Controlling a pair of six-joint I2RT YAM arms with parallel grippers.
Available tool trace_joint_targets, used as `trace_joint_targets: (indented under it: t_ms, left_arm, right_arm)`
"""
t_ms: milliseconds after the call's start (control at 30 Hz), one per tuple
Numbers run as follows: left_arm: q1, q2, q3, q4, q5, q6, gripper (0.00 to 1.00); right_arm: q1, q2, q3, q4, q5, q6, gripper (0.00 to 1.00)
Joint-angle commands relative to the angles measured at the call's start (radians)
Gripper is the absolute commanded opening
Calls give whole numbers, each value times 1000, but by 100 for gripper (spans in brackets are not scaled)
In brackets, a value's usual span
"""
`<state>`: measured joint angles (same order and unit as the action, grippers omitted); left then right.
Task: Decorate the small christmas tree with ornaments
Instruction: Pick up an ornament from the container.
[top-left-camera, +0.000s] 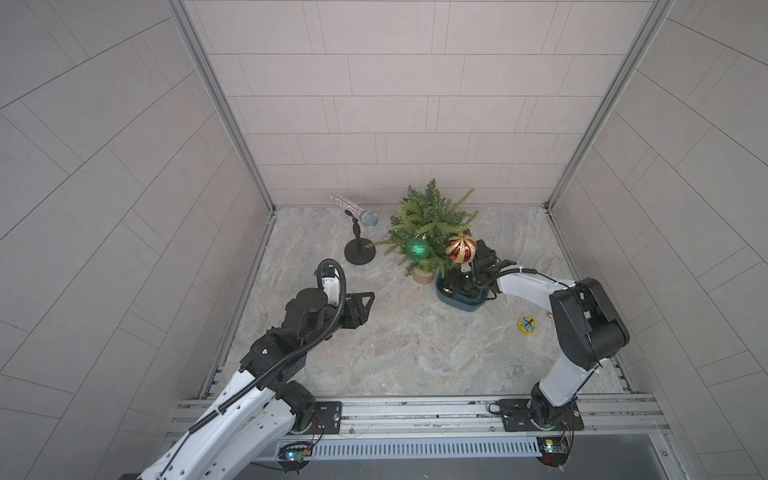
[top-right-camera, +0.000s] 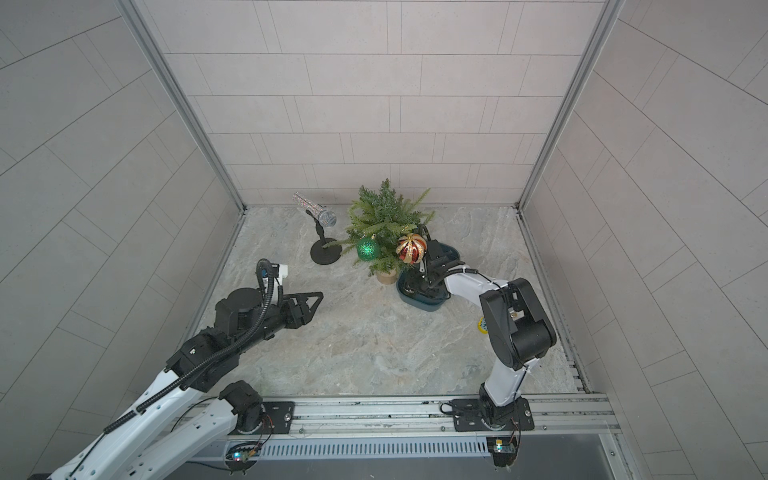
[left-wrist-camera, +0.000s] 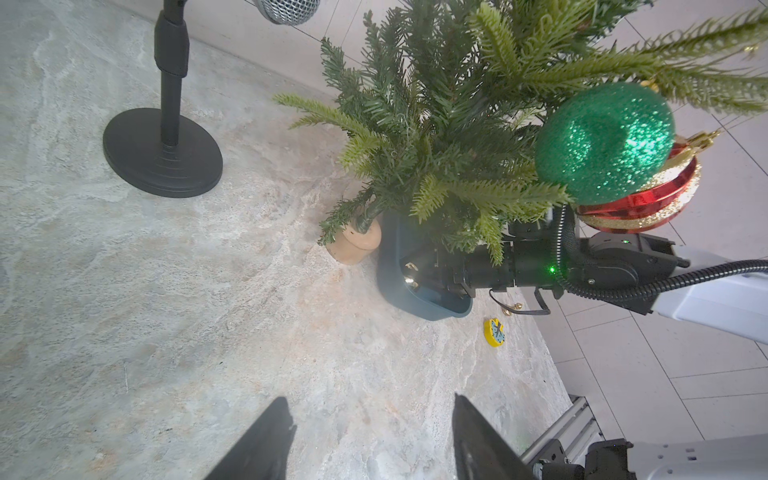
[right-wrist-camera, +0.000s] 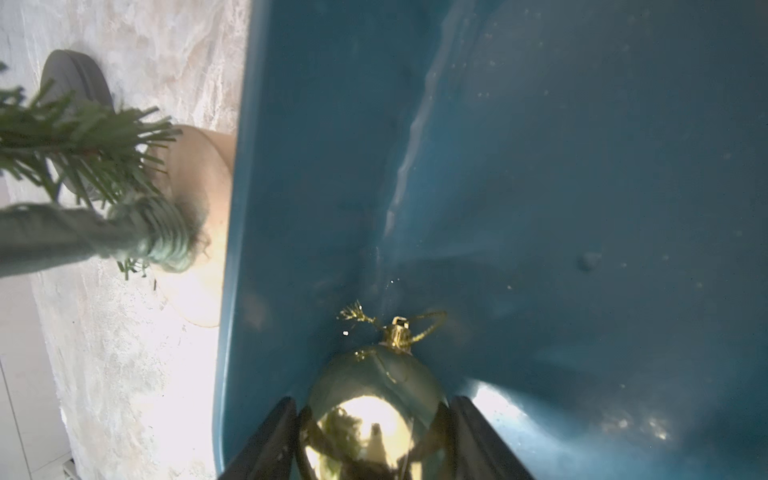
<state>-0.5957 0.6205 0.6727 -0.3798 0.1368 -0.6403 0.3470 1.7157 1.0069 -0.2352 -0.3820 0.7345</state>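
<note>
Gold bauble (right-wrist-camera: 374, 415) sits in the blue tray (right-wrist-camera: 540, 166), my right gripper (right-wrist-camera: 372, 401) seemingly clamped on it. My left gripper (left-wrist-camera: 370, 399) hangs spread and empty.

Both top views look steeply down on the whole counter (top-left-camera: 415, 353), tree (top-left-camera: 432, 216) near centre. Left wrist view looks slantwise down on the counter, that tree at its top right — right wrist view peers closely into the blue tray (right-wrist-camera: 540, 166).

top views: bright, soft even light, faint shadows, wall (top-left-camera: 104, 166) lines bow at edges | left wrist: sharp, green ball (left-wrist-camera: 602, 141) sparkles | right wrist: tub (right-wrist-camera: 540, 166) dim, floor (right-wrist-camera: 124, 374) blown out, tree branch (right-wrist-camera: 83, 232) blurred, glare on gold ball (right-wrist-camera: 370, 419)
</note>
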Motion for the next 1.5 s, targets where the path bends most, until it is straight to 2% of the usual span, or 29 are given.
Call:
trace_joint_targets:
  t_ms: [0, 133, 333, 700, 867, 1000, 1167, 1467]
  left_arm:
    - [4, -8, -4, -6, -7, -11, 65]
    - [4, -5, 0, -7, -8, -9, 65]
    - [4, 7, 14, -1, -5, -7, 65]
    - [4, 37, 49, 33, 21, -10, 65]
    - [4, 60, 75, 59, 48, -13, 65]
    - [2, 81, 101, 76, 78, -22, 65]
    - [2, 97, 135, 91, 112, -27, 65]
    - [2, 107, 179, 99, 164, -25, 65]
  right_arm:
    - [3, 23, 1, -11, 13, -1, 53]
    - [-3, -3, -10, -12, 0, -4, 48]
    - [-37, -110, -22, -37, -15, -9, 47]
    - [-226, -418, -85, -82, -130, 37, 48]
    - [-273, -577, -82, -125, -140, 57, 48]
    - [-330, -662, -33, -184, -207, 76, 49]
    - [-356, -693, 60, -238, -293, 112, 49]
    - [-356, -667, 211, -150, -434, 267, 49]
